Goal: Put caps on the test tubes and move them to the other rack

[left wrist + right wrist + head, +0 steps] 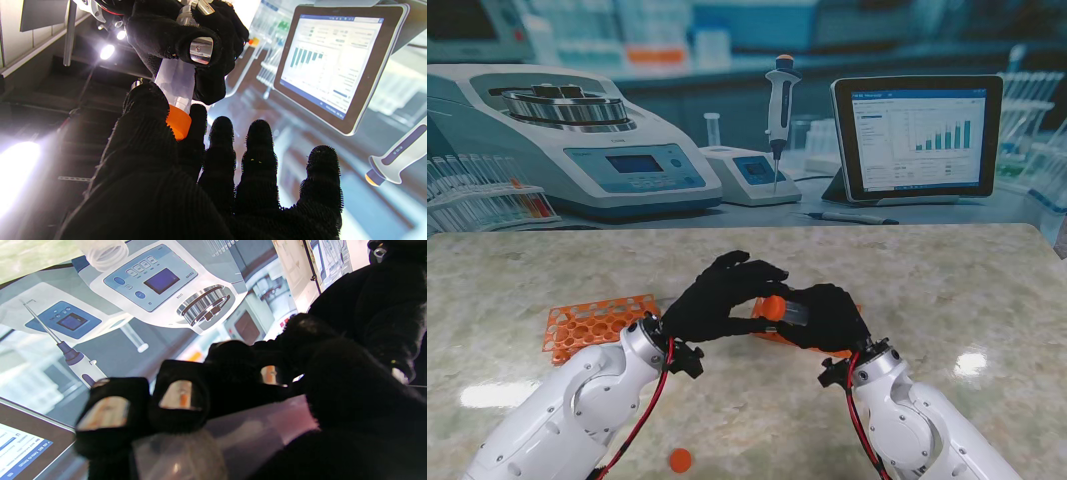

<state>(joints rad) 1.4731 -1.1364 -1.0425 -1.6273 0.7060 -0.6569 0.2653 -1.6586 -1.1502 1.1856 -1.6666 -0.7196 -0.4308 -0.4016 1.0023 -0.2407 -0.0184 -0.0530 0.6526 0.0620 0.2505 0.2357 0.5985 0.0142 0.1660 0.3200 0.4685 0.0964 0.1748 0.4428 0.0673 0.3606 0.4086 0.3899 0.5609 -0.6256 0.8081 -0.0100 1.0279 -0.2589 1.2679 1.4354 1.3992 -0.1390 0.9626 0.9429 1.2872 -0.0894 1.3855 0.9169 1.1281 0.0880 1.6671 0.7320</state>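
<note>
My right hand [827, 318] is clamped round the light, slick tube [176, 85] at mid-frame (thin plastic, I'd guess) while my left hand [717, 298] is part open beside its orange cap [178, 121].

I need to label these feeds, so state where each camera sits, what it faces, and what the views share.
Stand view: above the shoulders, looking down at the table; both arms and hands show.
Left wrist view: along the left hand fingers toward the orange cap.
Right wrist view: along the right hand gripping the test tube.
Shared: the capped tube held in the right hand.
</note>
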